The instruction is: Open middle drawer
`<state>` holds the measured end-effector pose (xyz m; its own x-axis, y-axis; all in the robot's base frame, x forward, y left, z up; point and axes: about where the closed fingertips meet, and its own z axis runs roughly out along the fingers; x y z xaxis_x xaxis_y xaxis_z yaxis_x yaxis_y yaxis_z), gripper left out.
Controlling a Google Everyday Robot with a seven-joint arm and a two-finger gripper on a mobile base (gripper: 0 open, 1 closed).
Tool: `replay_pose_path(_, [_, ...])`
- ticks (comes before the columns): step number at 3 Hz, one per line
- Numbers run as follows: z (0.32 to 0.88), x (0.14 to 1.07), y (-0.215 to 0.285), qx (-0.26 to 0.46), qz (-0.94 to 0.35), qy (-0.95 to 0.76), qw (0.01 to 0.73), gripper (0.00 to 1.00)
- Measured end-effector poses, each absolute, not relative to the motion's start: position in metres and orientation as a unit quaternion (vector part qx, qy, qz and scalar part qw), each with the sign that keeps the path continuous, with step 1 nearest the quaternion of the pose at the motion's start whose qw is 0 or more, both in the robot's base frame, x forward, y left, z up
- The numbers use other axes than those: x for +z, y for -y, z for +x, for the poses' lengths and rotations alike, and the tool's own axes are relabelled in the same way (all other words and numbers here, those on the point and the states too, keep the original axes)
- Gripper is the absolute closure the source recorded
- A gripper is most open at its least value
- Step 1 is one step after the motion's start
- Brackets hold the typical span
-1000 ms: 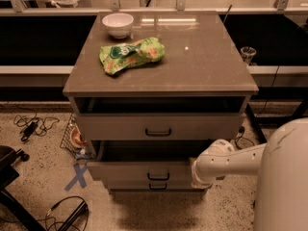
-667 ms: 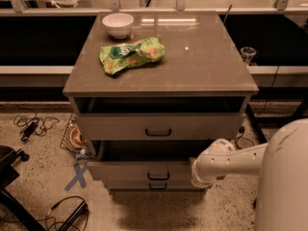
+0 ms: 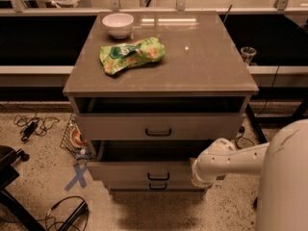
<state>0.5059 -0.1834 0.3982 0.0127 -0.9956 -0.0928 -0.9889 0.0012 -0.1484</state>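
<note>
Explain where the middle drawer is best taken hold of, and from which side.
Probably the small black handle at the centre of the middle drawer front, approached straight from the front. The bar lies level and stands off a flat face that offers no other hold. The hand is at the drawer's right front corner, right of the handle.
</note>
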Motion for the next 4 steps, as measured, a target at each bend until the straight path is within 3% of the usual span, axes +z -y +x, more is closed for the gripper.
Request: replay_pose_path(4, [0.5057, 0.3991, 0.1834, -0.019, -0.707, -0.702, 0.086, 1.0])
